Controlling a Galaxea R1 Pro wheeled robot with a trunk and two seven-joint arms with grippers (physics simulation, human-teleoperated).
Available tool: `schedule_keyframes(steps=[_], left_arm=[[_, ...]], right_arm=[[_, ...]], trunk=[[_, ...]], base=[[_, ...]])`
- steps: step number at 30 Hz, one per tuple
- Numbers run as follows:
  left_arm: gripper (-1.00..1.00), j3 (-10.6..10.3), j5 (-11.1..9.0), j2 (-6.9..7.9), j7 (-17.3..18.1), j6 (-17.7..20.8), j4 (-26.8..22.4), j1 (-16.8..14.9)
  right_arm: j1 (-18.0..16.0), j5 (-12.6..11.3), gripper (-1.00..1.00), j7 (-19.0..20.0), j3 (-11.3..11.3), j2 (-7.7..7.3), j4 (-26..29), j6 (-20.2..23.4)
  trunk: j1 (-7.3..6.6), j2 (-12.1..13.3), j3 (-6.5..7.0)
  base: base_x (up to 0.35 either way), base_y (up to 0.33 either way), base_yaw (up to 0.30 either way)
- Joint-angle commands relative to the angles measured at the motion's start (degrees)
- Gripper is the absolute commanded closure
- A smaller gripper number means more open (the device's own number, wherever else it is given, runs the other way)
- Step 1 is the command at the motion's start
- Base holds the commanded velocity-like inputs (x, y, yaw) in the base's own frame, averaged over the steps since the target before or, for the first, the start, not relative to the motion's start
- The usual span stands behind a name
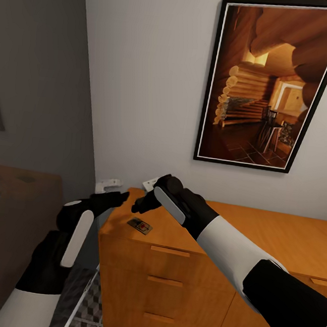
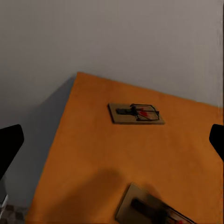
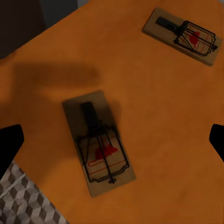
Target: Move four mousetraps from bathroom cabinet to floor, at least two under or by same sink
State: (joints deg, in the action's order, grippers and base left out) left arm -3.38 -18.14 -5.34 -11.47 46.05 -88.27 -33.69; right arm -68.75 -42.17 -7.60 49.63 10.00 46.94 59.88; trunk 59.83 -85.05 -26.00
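Note:
The orange-brown cabinet (image 1: 257,235) stands against the white wall. One mousetrap (image 1: 139,226) lies on its top near the left front corner. My right gripper (image 1: 144,203) hovers just above and behind it, open and holding nothing. In the right wrist view that mousetrap (image 3: 99,140) lies below the open gripper (image 3: 112,140), and a second mousetrap (image 3: 183,36) lies further along the top. My left gripper (image 1: 120,196) hangs open off the cabinet's left corner. The left wrist view shows one mousetrap (image 2: 136,113) ahead and another mousetrap (image 2: 149,210) closer in.
A framed picture of a log cabin (image 1: 274,84) hangs above the cabinet. The cube-patterned bathroom floor (image 1: 86,307) shows below the cabinet's left side. A grey wall (image 1: 37,68) and a dark brown surface (image 1: 10,217) lie to the left. White fittings (image 1: 108,182) sit on the grippers.

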Motion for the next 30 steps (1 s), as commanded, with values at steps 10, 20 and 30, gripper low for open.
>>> schedule_keyframes(steps=[10, 20, 30], left_arm=[[-1.00, -0.07, -0.58, -1.65, -0.56, 0.75, -0.06, -2.50], [-1.00, -0.13, -0.50, -1.79, -0.57, 0.73, -0.06, -3.09], [-1.00, -0.13, -0.49, -1.70, -0.57, 0.66, -0.06, -3.17]], right_arm=[[-0.07, -0.55, -1.00, -0.51, 0.08, 0.00, -0.46, 0.12], [-0.07, -0.62, -1.00, -0.42, 0.04, 0.00, -1.16, 0.12], [-0.07, -0.55, -1.00, -0.40, 0.07, 0.00, -2.19, 0.12]], trunk=[[0.00, -0.04, -0.07], [0.00, -0.04, -0.07], [0.00, -0.04, -0.07]], base=[[0.000, 0.000, 0.000], [0.000, 0.000, 0.000], [0.000, 0.000, 0.000]])
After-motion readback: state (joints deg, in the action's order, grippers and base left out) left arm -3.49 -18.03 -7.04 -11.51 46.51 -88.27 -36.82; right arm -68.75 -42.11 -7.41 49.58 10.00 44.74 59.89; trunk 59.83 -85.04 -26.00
